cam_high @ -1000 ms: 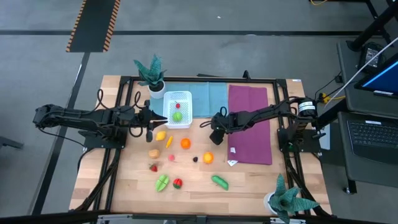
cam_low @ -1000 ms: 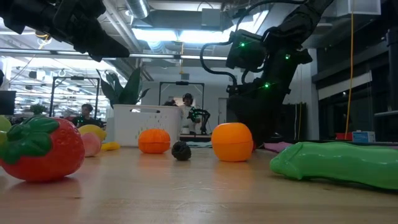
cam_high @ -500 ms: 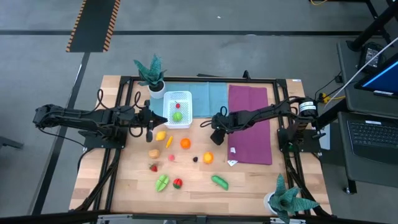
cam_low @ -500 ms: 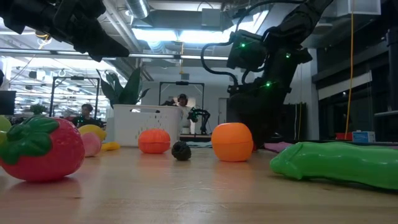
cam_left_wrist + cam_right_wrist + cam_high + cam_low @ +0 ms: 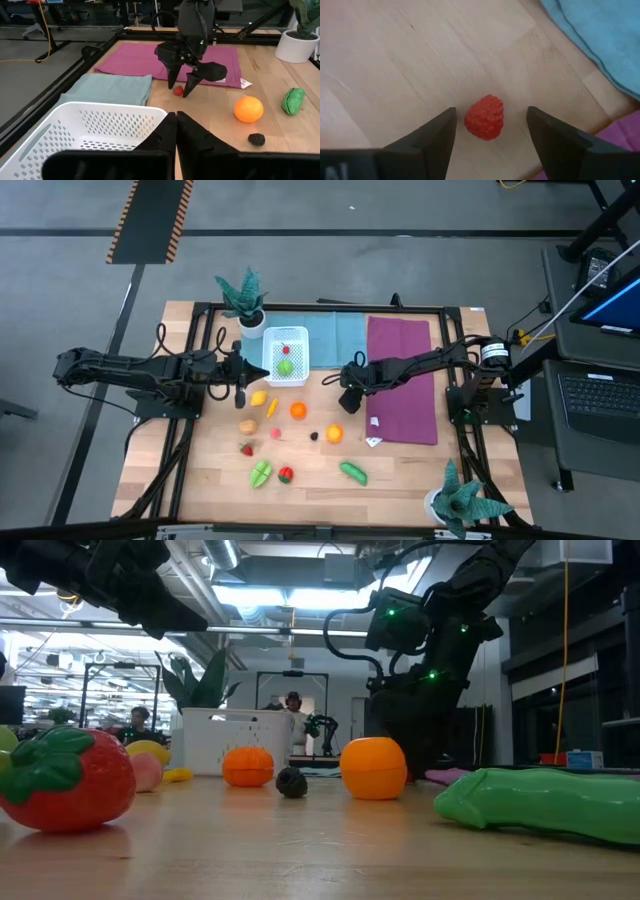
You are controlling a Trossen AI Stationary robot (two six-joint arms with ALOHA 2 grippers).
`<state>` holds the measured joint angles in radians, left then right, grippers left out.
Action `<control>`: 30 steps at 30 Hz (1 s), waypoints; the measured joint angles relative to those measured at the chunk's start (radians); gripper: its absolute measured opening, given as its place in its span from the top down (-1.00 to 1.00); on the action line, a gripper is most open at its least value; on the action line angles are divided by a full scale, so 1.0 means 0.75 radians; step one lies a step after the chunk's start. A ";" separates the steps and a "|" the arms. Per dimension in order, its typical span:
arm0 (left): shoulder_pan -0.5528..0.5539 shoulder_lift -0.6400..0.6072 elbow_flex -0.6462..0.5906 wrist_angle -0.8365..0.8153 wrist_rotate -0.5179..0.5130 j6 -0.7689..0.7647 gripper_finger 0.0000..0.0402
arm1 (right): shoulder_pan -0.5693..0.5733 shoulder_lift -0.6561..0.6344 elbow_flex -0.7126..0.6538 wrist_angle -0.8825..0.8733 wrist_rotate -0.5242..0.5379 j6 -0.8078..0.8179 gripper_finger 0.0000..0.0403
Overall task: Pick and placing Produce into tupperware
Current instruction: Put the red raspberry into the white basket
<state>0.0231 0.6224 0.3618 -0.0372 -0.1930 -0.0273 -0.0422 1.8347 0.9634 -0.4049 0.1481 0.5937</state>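
Note:
A small red raspberry (image 5: 484, 117) lies on the wood by the blue cloth. My right gripper (image 5: 492, 132) is open and points down over it, one finger on either side, not touching; it is seen again as my right gripper (image 5: 181, 89) above the raspberry (image 5: 178, 90). The white tupperware (image 5: 287, 356) holds a green and a red piece. My left gripper (image 5: 176, 131) is shut and empty beside the tupperware's left wall (image 5: 90, 125). Other produce lies nearer: an orange (image 5: 297, 410), a yellow piece (image 5: 258, 398), a green cucumber (image 5: 352, 472).
A blue cloth (image 5: 335, 335) and a purple cloth (image 5: 400, 380) lie along the far edge of the table. Potted plants stand at the far left (image 5: 245, 305) and near right (image 5: 462, 498). In the low view a strawberry (image 5: 65, 780) and an orange (image 5: 373, 768) lie close by.

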 joint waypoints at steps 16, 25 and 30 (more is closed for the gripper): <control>0.000 0.000 0.000 0.000 0.000 -0.013 0.80 | -0.001 -0.001 -0.001 -0.008 0.004 0.005 0.40; 0.000 0.000 0.000 0.000 0.000 -0.025 0.74 | 0.000 -0.001 -0.003 0.003 0.004 0.004 0.52; 0.000 0.000 0.000 0.000 0.000 -0.025 0.72 | 0.000 -0.004 -0.005 0.020 0.003 -0.022 0.48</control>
<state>0.0230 0.6224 0.3618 -0.0372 -0.1928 -0.0460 -0.0422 1.8315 0.9596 -0.3899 0.1501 0.5775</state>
